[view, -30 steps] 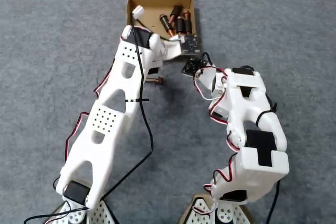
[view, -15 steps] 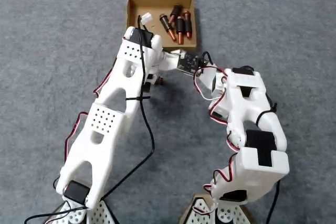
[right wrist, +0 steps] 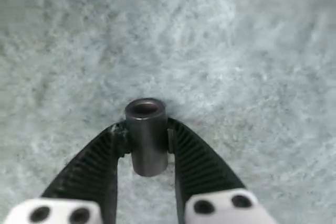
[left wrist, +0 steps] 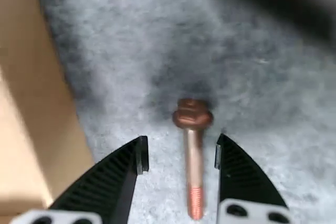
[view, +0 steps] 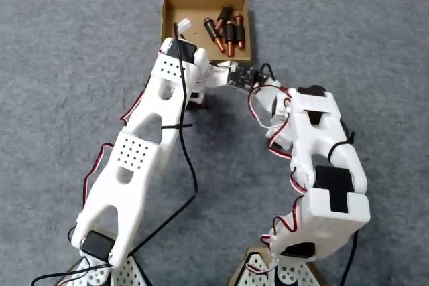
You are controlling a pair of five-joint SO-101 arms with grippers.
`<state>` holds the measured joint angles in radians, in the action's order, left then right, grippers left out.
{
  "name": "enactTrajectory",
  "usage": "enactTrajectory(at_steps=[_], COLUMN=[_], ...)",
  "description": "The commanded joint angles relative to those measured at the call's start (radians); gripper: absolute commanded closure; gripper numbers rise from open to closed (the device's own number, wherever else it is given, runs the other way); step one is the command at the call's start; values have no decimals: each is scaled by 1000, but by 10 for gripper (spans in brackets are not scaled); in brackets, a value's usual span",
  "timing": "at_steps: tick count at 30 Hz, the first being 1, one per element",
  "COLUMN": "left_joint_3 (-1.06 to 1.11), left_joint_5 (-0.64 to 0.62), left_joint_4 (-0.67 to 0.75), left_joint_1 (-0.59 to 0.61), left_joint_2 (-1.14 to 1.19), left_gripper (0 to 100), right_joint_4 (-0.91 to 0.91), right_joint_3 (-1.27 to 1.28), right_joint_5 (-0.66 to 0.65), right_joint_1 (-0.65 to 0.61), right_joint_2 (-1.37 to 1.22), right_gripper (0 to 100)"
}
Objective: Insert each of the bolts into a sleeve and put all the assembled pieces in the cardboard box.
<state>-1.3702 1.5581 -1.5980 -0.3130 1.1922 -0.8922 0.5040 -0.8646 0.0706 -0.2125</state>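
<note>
Grey table (view: 375,65) carries, below the box (view: 171,6) at upper middle, a loose bolt (left wrist: 192,129) lying lengthwise between the part-open jaws of the left tool (left wrist: 181,145), head outward, while to its right the right tool (right wrist: 146,128) clamps a sleeve (right wrist: 146,145).

From above, the left arm (view: 161,98) covers most of the bolt (view: 202,104), at 6 o'clock from the cardboard box (view: 194,5); just a reddish end pokes out. In the left wrist view the box wall is blurred and cut off at the frame's edge
</note>
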Motion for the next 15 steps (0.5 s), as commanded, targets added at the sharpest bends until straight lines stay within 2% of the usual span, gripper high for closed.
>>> enactTrajectory(at_steps=[1, 9, 13, 15], left_joint_3=[-15, -21, -112, -144], left_joint_5=[-64, -158, -267, -281], left_joint_4=[34, 77, 78, 72], left_joint_1=[11, 11, 9, 11], left_joint_2=[-4, -5, -1, 2], left_gripper=[787, 895, 873, 858], right_joint_4=[63, 64, 104, 124], right_joint_3=[-1, -7, -4, -2], right_joint_5=[60, 94, 176, 224], right_joint_1=[39, 41, 44, 45], right_joint_2=[8, 4, 7, 8], right_gripper=[950, 950, 950, 950])
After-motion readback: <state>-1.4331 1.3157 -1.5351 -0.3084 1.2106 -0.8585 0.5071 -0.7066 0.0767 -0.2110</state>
